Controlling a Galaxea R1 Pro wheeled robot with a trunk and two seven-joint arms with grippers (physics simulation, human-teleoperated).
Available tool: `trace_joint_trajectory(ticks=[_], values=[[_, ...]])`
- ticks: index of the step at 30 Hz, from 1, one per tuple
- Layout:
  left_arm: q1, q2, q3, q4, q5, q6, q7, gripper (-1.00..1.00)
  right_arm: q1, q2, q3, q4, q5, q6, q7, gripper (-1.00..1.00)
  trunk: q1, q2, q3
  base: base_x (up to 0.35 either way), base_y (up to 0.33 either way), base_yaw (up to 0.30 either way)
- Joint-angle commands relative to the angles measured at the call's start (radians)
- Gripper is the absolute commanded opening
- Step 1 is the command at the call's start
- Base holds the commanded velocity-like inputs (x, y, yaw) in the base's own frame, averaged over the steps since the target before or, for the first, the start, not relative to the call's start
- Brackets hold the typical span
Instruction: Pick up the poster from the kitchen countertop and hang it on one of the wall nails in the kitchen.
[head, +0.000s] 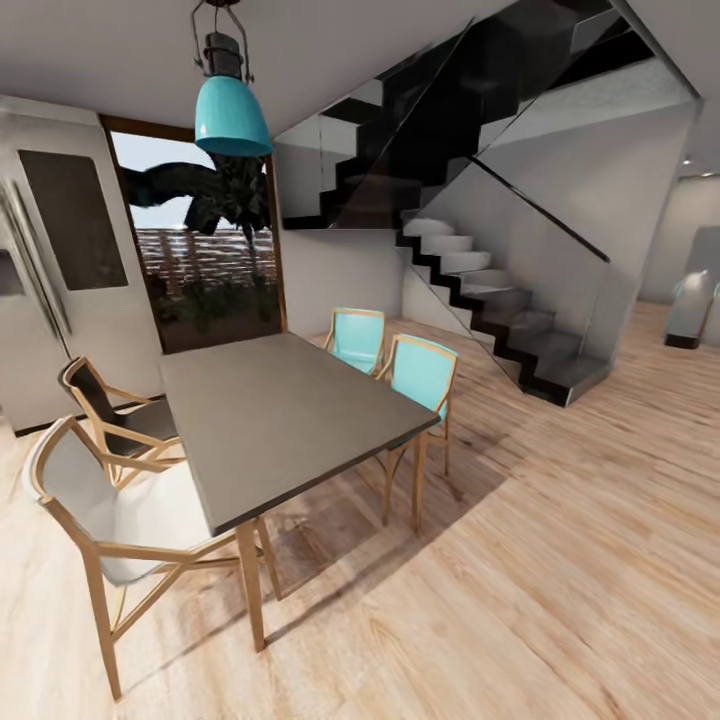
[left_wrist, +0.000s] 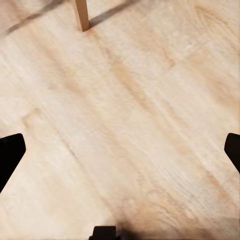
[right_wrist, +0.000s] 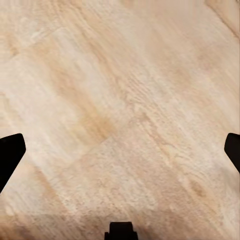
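Note:
The poster, the kitchen countertop and the wall nails are out of view. My left gripper (left_wrist: 120, 150) is open, its dark fingertips (left_wrist: 10, 152) spread far apart at the picture's edges above light wooden floor (left_wrist: 130, 110), with nothing between them. My right gripper (right_wrist: 120, 150) is open too, its fingertips (right_wrist: 10, 152) wide apart over bare floor planks (right_wrist: 125, 100).
A dark dining table (head: 275, 415) with wooden legs stands ahead on the left, with two teal chairs (head: 425, 375) behind it and a white chair (head: 110, 520) and a black chair (head: 110, 405) on its left. A staircase (head: 500, 300) rises at the right. A wooden leg (left_wrist: 82, 15) stands on the floor.

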Motion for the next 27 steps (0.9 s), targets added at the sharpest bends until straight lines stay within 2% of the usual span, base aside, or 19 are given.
trace_joint_trajectory(ticks=[1, 8, 27], values=[[0.000, 0.000, 0.000, -0.001, -0.001, 0.000, 0.000, 1.00, 0.000, 0.000, 0.000, 0.000, 0.001, -0.003, 0.000, 1.00, 0.000, 0.000, -0.001, -0.091, -0.090, 0.185], [0.000, -0.001, 0.000, -0.001, -0.001, 0.000, 0.000, 1.00, 0.001, 0.000, 0.001, 0.001, 0.003, -0.003, 0.002, 1.00, 0.000, 0.000, -0.001, -0.165, -0.170, 0.107], [0.000, 0.000, 0.000, -0.001, -0.001, 0.001, 0.000, 1.00, 0.001, 0.007, 0.003, 0.005, 0.004, -0.005, 0.001, 1.00, 0.000, 0.000, -0.001, -0.018, -0.022, 0.280]])
